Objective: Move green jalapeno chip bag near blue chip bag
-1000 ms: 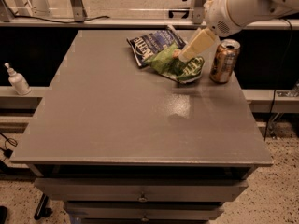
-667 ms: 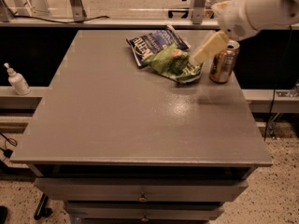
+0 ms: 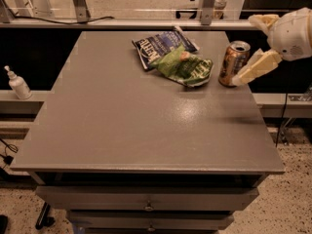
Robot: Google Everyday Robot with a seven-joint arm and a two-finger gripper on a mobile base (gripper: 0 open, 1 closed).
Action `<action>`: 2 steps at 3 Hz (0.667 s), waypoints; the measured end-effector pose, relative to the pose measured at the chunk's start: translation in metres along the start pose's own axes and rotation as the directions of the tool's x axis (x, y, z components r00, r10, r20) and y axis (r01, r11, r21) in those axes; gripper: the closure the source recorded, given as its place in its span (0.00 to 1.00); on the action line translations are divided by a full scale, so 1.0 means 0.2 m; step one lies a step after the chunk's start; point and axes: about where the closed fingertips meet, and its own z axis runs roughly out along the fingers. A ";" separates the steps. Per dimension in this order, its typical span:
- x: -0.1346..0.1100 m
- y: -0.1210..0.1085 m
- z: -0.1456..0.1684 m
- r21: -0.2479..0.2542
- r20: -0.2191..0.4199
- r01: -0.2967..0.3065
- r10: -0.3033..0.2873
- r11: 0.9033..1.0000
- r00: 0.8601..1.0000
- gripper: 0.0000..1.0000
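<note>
The green jalapeno chip bag (image 3: 186, 68) lies crumpled on the grey table (image 3: 146, 126), at the back right of the middle. Its far left edge touches and slightly overlaps the blue chip bag (image 3: 157, 47), which lies flat just behind it. My gripper (image 3: 241, 79) hangs over the table's right edge, to the right of the green bag. It holds nothing and its tip is just in front of a gold drink can (image 3: 233, 63).
The gold drink can stands upright right of the green bag, close to the table's right edge. A white pump bottle (image 3: 18, 84) stands on a ledge left of the table. Drawers (image 3: 146, 201) are below the table front.
My gripper has come off the green bag and moved right and away, past the can. The green bag stays lying against the blue bag.
</note>
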 end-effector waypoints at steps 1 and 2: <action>0.08 0.02 -0.18 0.056 0.033 0.004 -0.006 0.998 0.999 0.00; 0.09 0.02 -0.20 0.063 0.033 0.003 -0.005 0.998 0.999 0.00</action>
